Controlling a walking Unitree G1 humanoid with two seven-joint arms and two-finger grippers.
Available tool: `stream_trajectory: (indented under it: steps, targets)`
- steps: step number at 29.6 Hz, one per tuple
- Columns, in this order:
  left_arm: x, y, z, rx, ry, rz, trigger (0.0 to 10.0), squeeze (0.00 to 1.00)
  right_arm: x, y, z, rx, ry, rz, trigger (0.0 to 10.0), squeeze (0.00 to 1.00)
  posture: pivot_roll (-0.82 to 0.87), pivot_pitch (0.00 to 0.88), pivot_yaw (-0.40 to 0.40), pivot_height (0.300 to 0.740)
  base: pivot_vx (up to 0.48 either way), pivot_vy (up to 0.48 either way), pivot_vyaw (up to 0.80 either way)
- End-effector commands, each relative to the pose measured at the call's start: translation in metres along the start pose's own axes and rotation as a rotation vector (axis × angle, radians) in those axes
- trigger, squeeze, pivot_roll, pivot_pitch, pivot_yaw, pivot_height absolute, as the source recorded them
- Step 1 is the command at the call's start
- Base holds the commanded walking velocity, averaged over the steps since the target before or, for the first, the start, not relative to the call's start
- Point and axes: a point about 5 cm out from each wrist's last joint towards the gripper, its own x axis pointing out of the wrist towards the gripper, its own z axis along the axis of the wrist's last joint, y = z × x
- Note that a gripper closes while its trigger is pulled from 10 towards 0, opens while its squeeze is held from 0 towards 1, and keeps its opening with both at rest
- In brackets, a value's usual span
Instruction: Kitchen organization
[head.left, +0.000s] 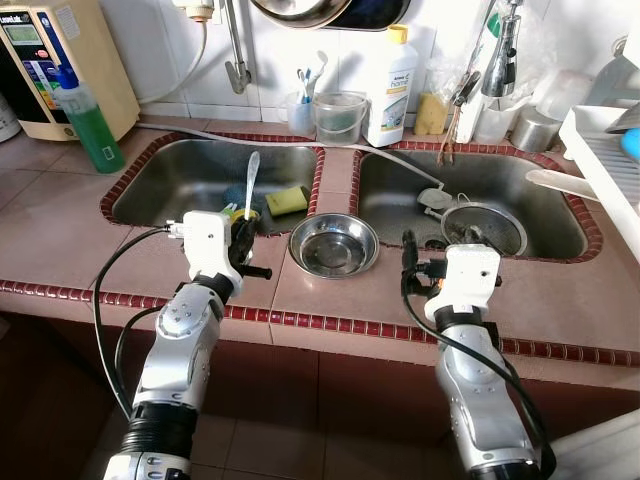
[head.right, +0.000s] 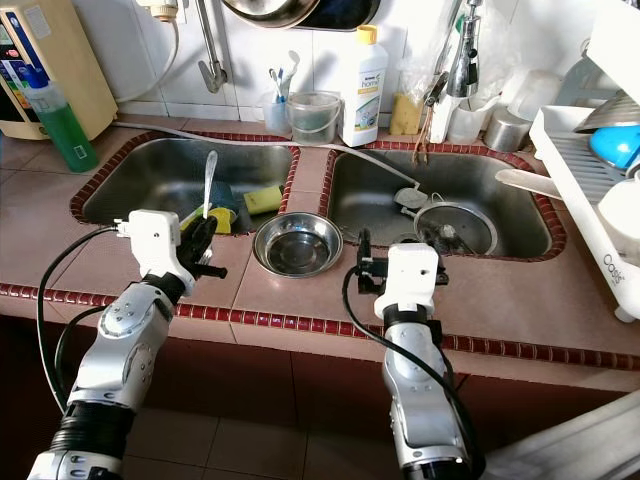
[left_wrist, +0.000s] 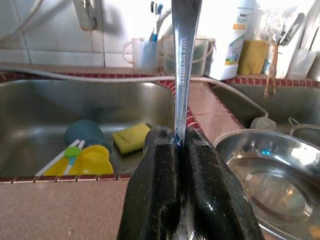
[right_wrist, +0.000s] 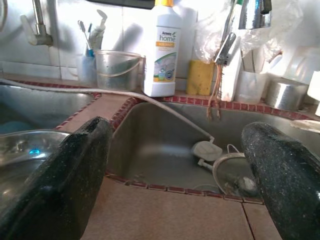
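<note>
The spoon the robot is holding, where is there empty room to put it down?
The left gripper holds the spoon upright. The counter is bare left of the left sink, up to the green bottle, and in front of the right sink. The steel bowl looks empty too. The back ledge with the white bottle is crowded.

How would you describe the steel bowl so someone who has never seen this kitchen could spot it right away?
Start at the tiled counter with two steel sinks sunk into it. On the front ledge, just before the strip dividing the left sink from the right sink, sits the round steel bowl, between the robot's two grippers. It is the one shiny, empty dish standing on the tiles, not down in a basin.
</note>
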Motion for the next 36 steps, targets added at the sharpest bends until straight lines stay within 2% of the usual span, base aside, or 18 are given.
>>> stream_trajectory:
  steps: [1, 31, 36]
  targets:
    - [-0.001, 0.001, 0.005, 0.015, -0.009, -0.011, 10.0, 0.0, 0.0, 0.001, 0.002, 0.002, -0.012, -0.001, 10.0, 0.0, -0.15, 0.0, 0.061, 0.74, 0.0, 0.326, 0.0]
    - [-0.004, -0.002, 0.005, 0.023, 0.004, -0.047, 10.0, 0.0, -0.011, 0.004, -0.003, 0.009, 0.013, 0.011, 10.0, 0.0, -0.16, 0.0, 0.067, 0.74, 0.0, 0.34, 0.0]
    - [-0.005, -0.003, 0.004, 0.045, 0.019, -0.05, 10.0, 0.0, -0.012, 0.004, -0.003, 0.008, 0.016, 0.01, 10.0, 0.0, -0.15, 0.0, 0.066, 0.74, 0.0, 0.108, 0.0]
